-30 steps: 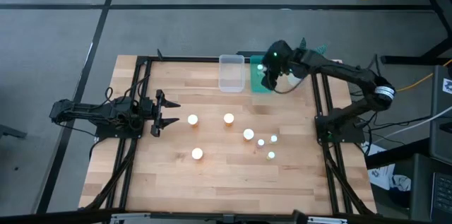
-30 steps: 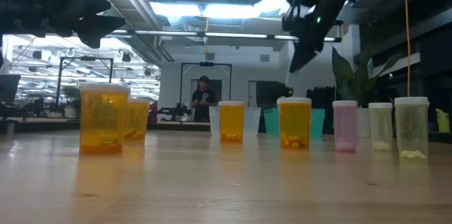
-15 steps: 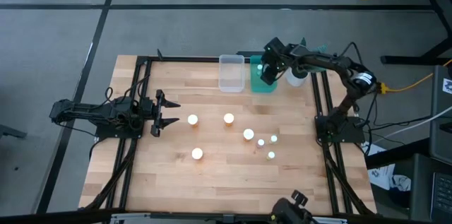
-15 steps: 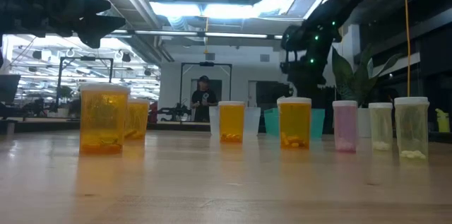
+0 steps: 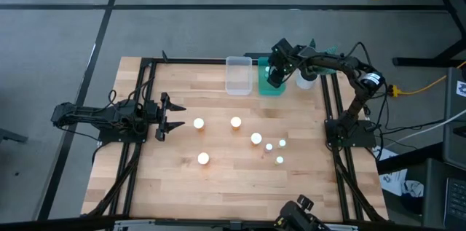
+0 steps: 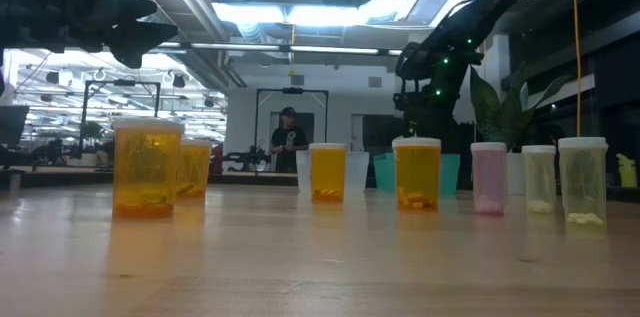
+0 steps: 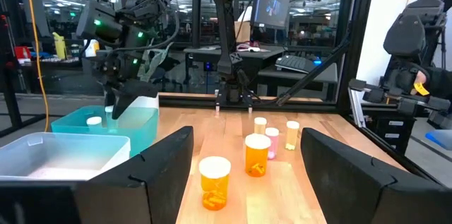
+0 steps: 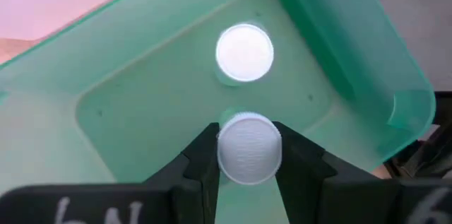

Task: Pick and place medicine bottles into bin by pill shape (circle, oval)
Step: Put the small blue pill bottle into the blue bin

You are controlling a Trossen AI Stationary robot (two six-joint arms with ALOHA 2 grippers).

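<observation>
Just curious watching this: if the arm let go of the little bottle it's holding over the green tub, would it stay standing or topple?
The bottle, gripped in the right gripper, is upright over the teal bin; it likely lands standing, like the bottle already there. Being round, it could roll if tipped.

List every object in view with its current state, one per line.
Right gripper: shut on a white-capped bottle, low inside the teal bin.
Second bottle: upright in the teal bin.
Clear bin: holds no bottle.
Seven bottles: capped, upright on the table.
Left gripper: open, idle at the table's left.
</observation>
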